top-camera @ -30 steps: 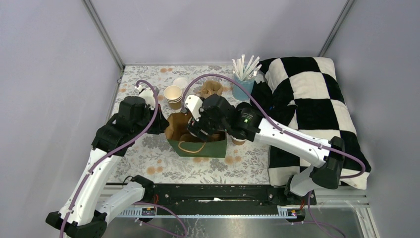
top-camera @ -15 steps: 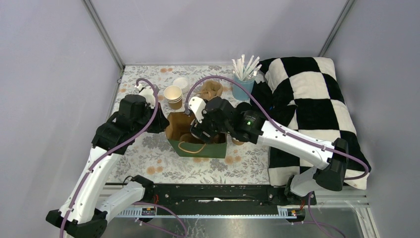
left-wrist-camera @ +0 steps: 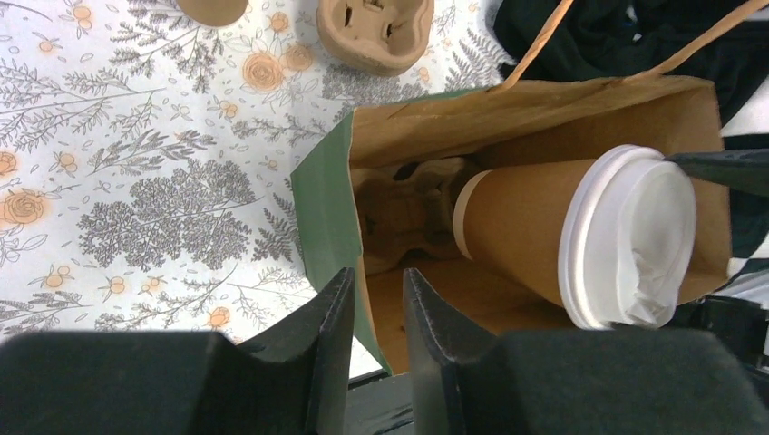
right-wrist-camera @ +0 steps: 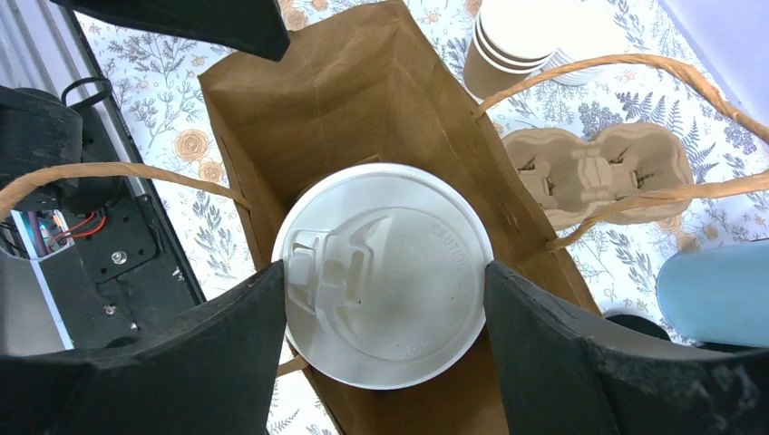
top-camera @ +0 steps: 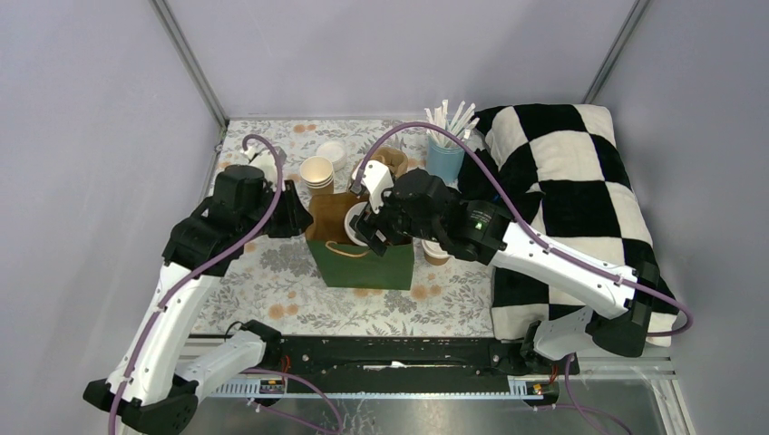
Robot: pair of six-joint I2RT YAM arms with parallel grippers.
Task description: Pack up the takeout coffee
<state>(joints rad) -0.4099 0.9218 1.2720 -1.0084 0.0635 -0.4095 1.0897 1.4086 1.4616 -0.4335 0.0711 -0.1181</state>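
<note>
My right fingers (right-wrist-camera: pixel 227 362) are clamped on either side of the white lid (right-wrist-camera: pixel 385 272) of a kraft cup (left-wrist-camera: pixel 526 227). The cup hangs tilted inside the mouth of the green paper bag (left-wrist-camera: pixel 322 199), its base near the pulp carrier (left-wrist-camera: pixel 399 217) at the bottom but, as I judge it, not yet seated. My left fingers (left-wrist-camera: pixel 308 362), closed at the bag's rim a second ago, have just parted a little, and the rim stands in the gap between them. My right arm has also shifted, so the lid now shows from above. The bag stands on the floral worktop (left-wrist-camera: pixel 136 181) without my pinch, so I reckon the cup must go down straight
</note>
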